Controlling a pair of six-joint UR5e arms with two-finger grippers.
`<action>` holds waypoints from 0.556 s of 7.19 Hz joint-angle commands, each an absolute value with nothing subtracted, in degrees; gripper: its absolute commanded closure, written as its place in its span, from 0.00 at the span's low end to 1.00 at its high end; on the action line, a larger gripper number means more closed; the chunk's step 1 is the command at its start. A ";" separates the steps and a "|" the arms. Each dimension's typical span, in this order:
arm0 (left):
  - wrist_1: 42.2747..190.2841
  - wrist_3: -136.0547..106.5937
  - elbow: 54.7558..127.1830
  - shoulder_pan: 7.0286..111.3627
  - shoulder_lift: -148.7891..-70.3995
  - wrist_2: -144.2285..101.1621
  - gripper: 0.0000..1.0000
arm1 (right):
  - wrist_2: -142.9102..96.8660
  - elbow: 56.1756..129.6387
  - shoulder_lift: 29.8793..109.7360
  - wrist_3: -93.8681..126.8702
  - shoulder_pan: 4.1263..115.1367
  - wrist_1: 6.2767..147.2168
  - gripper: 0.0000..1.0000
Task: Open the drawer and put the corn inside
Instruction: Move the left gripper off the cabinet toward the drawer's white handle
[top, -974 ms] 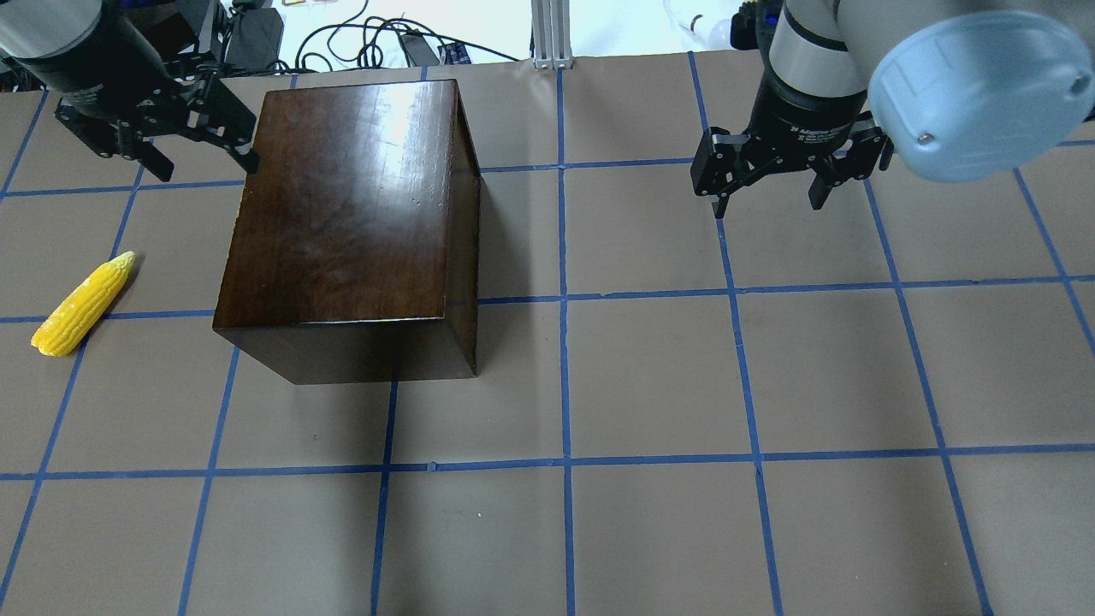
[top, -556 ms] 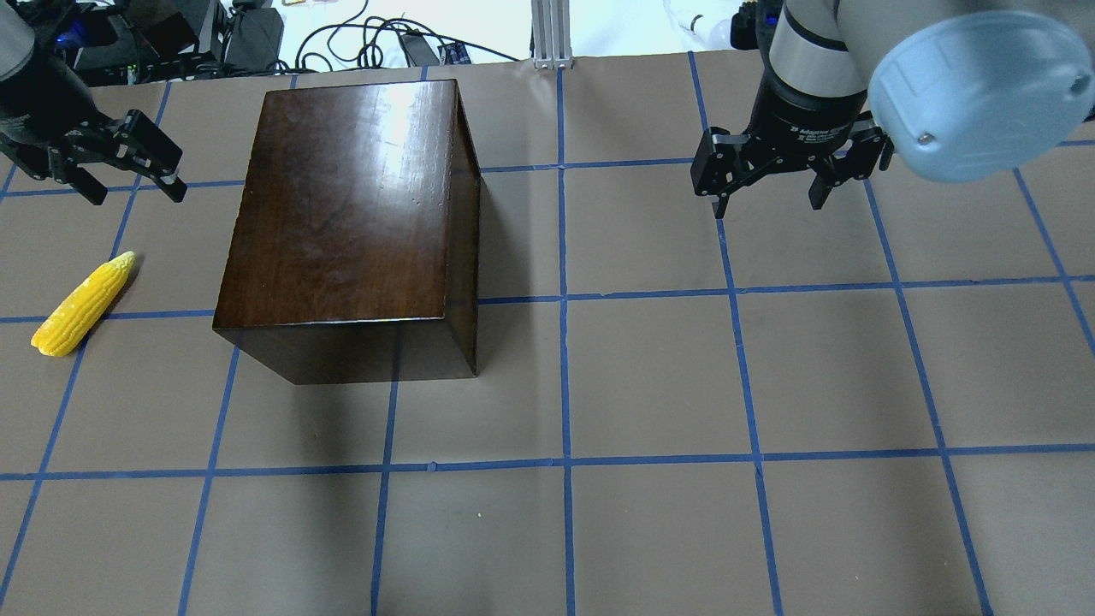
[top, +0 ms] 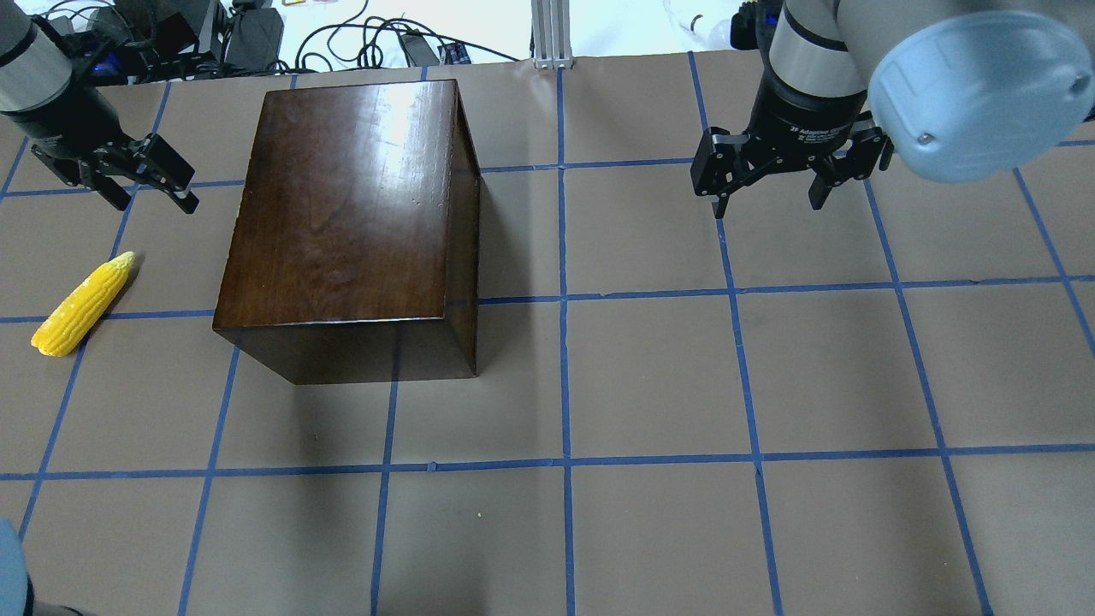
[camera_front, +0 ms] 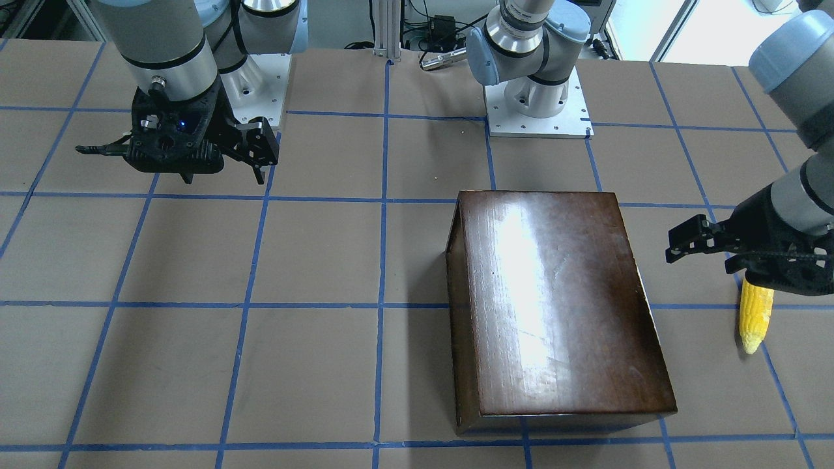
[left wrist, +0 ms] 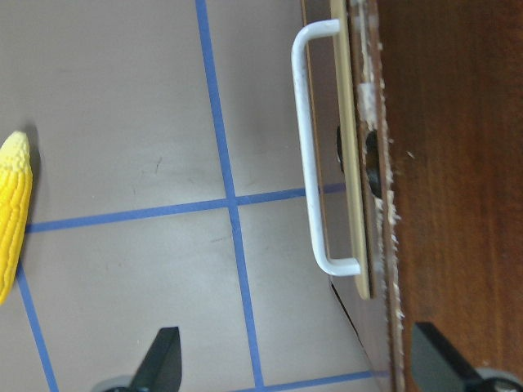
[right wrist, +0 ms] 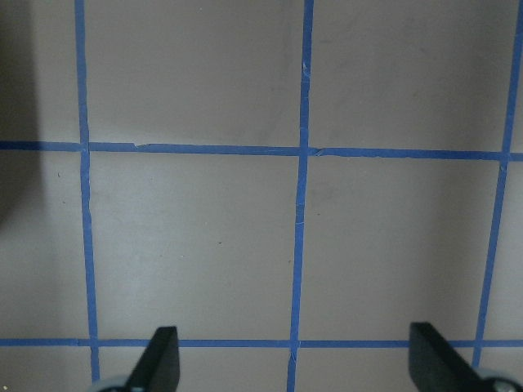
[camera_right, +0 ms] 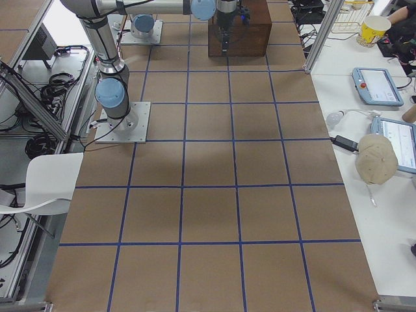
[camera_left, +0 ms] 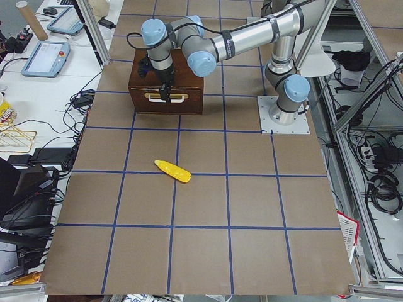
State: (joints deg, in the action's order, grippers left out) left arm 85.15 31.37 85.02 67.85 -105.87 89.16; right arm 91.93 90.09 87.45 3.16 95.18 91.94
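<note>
Though apart, corn [top: 84,305] near left pincer [top: 150,202].

Left gripper [top: 150,200]: 10 o'clock in overhead view, wrist tilted, fingers pointing down toward 5 o'clock, jaws spread wide, empty. Right gripper [top: 767,205]: 1 o'clock, wrist near vertical, jaws spread wide, empty. Both raised.

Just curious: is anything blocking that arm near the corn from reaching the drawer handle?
Nothing visible does. The open left gripper hangs facing the drawer, with only air between it and the white handle.
</note>
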 commanded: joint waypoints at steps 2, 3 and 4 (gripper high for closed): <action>83.67 31.99 84.90 65.83 -109.59 87.37 0.00 | 91.93 90.09 87.45 3.16 95.19 91.93 0.00; 83.58 31.99 84.90 65.83 -110.47 86.15 0.00 | 91.93 90.09 87.45 3.16 95.19 91.93 0.00; 83.58 31.82 84.90 65.83 -110.91 85.70 0.00 | 91.93 90.09 87.45 3.16 95.19 91.93 0.00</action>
State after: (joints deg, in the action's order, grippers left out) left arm 83.64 31.96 84.92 65.89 -110.16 86.56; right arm 91.93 90.09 87.45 3.17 95.19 91.93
